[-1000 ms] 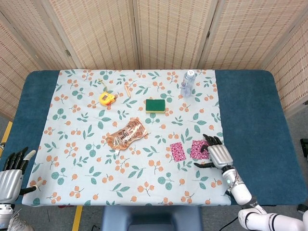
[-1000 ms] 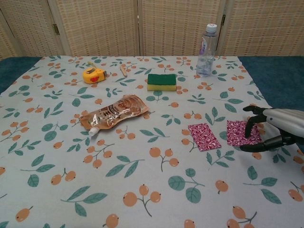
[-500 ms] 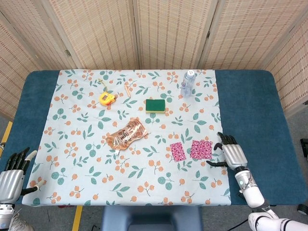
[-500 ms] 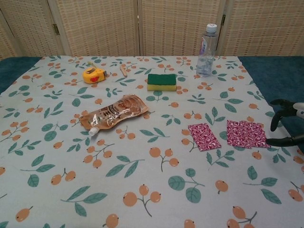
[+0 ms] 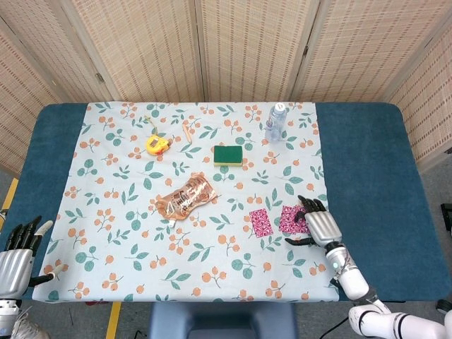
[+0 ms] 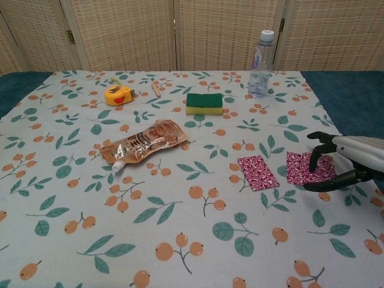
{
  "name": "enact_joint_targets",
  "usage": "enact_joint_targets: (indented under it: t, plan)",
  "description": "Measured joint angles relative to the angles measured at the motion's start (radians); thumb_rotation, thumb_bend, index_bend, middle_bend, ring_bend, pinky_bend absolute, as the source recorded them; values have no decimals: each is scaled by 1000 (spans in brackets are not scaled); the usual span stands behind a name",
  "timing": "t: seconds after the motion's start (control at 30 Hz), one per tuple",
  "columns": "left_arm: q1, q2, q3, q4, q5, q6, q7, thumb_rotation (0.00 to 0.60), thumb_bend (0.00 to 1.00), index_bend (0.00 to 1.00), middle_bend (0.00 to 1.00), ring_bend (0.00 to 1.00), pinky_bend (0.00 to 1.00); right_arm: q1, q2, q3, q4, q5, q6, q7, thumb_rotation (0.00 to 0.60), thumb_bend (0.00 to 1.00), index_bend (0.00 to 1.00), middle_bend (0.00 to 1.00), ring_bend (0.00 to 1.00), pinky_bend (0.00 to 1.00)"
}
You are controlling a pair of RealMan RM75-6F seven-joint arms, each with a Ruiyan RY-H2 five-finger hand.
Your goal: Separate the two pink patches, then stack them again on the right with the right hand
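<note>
Pink patches (image 6: 258,173) (image 6: 303,167) thin, limp, light; pinch edge. Right robot hand (image 6: 339,162) fingers spread on right patch, near tablecloth's right edge, holding nothing.

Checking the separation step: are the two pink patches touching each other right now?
Apart. The chest view shows a strip of tablecloth between the left patch and the right patch, which lies under the right hand; the head view shows the gap too.

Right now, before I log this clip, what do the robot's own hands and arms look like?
Both hands have silver-grey metallic backs with black fingers. The right hand continues into a slim white forearm with a small green light at the wrist. The left hand shows the same silver shell and dark fingers, with one pale fingertip. No markings are discernible.
</note>
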State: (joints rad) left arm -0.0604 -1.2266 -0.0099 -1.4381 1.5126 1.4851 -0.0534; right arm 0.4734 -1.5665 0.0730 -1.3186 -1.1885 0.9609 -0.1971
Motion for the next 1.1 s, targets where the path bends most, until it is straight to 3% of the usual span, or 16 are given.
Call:
enact_joint_targets:
  t: [0.47, 0.7, 1.1]
  plan:
    - [0, -8, 2, 10, 1, -2, -3, 600, 222, 144, 43, 93, 0, -38, 36, -1, 21, 33, 12, 11, 270, 40, 386, 33, 0, 0]
    - [-1, -8, 2, 8, 4, 0, -1, 600, 223, 144, 43, 93, 0, -41, 47, -2, -11, -7, 26, 35, 276, 41, 385, 33, 0, 0]
    - [6, -4, 3, 9, -3, 1, -3, 600, 223, 144, 43, 94, 0, 12, -16, 23, 16, 2, -27, 14, 274, 40, 386, 33, 0, 0]
